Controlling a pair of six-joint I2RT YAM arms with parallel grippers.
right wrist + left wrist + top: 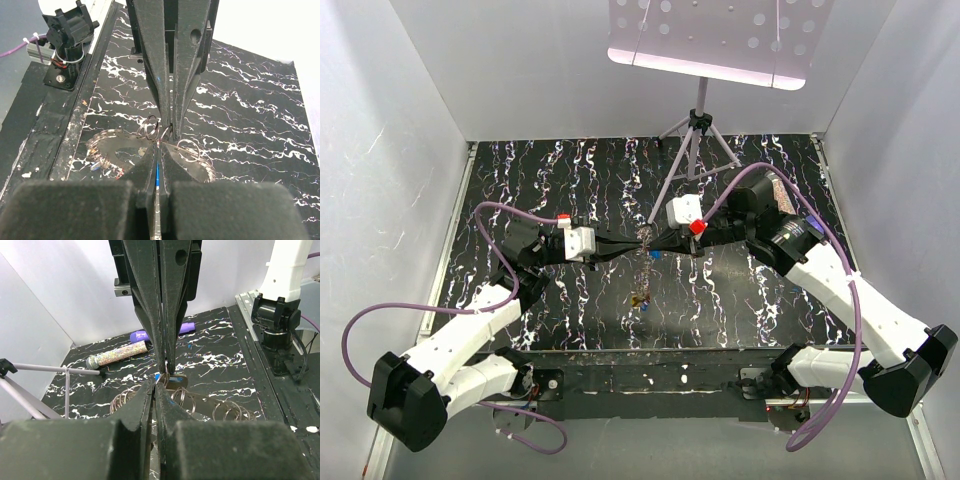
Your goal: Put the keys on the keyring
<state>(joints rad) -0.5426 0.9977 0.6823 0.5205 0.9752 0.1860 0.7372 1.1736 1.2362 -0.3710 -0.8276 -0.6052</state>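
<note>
The keyring [151, 126] shows here as a thin loop of wire, light and stiff. It should be springy where the coil must be pried apart, and slick enough to twist out of a weak pinch. The blue key [157, 176] is tiny, flat and rigid, far smaller than the pads. Its plastic head looks like the best hold, since that leaves the metal end free to feed into the coil. The ring is best taken by its edge, away from the split.

The left end effector [154, 389] is clenched, its fingers pressed almost together. The ring sits right at its tips, so I judge it pinches the wire there, though the contact itself is too fine to see clearly. The right end effector [157, 162] is also clamped nearly shut, with the blue key showing as a sliver between its pads just behind the tips.

The two sets of tips meet nose to nose above the desk [240, 100], key and ring touching or almost so directly ahead of each. More keys [640, 300] hang on a chain of linked rings below the meeting point.
</note>
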